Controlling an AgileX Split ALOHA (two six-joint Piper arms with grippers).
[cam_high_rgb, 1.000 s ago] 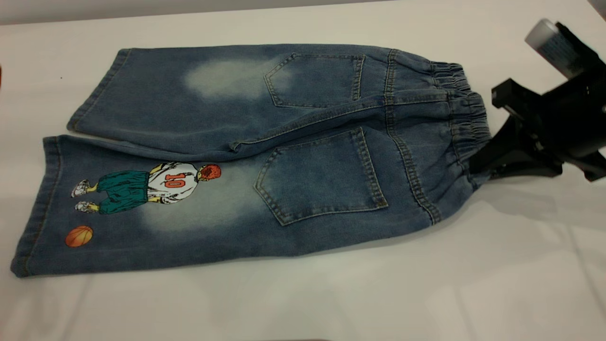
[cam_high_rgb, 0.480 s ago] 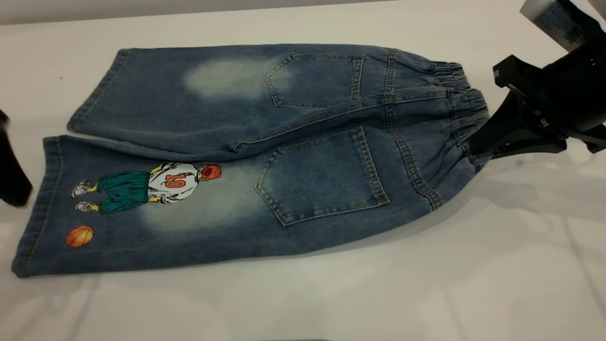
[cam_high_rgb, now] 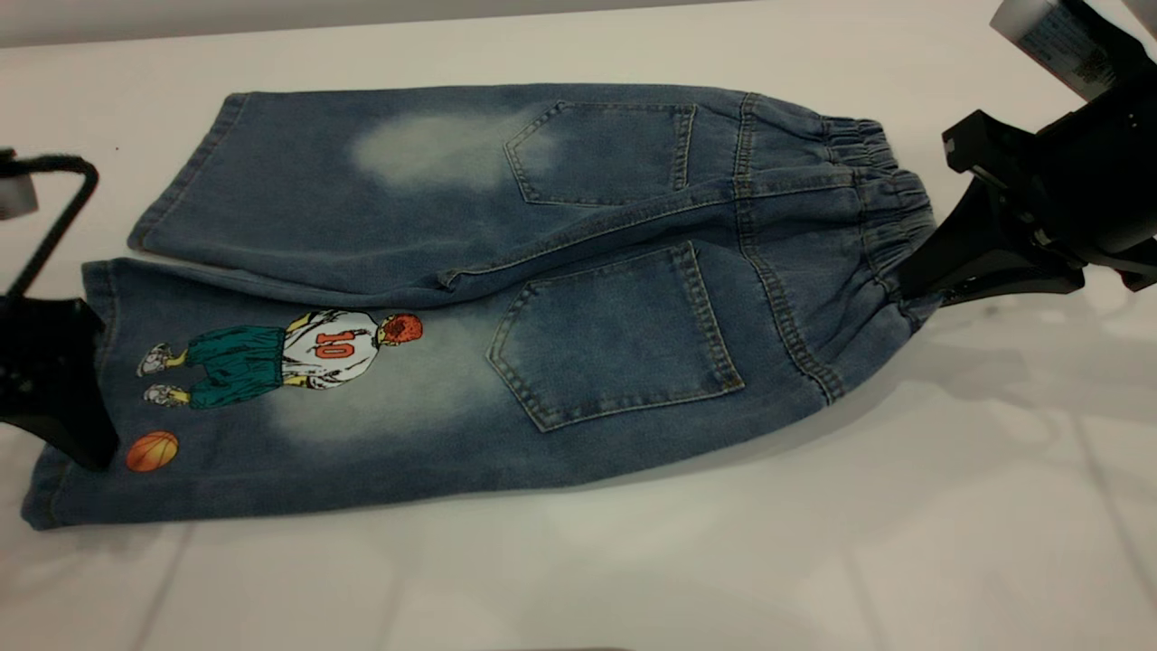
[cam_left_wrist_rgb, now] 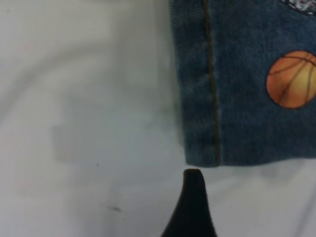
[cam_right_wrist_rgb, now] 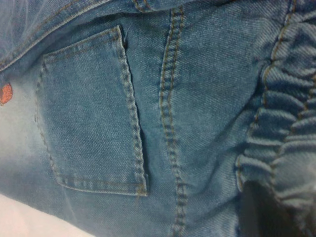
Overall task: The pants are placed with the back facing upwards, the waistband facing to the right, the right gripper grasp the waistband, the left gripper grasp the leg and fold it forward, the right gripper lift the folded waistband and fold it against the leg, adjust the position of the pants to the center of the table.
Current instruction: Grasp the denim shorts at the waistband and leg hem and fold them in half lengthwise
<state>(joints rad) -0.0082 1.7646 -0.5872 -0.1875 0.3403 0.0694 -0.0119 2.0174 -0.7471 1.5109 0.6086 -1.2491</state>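
The short, wide-legged blue denim pants point(cam_high_rgb: 506, 289) lie back-up across the middle of the plain white bench point(cam_high_rgb: 633, 561). At the right edge of the frame the right tool point(cam_high_rgb: 908, 289) is clamped on the gathered elastic waistband point(cam_high_rgb: 890, 226). At the lower left, the left tool point(cam_high_rgb: 86, 443) sits over the hem of the cartoon-printed leg point(cam_high_rgb: 271, 398); whether it is open I cannot tell. It should pinch both denim layers at the hem before lifting.
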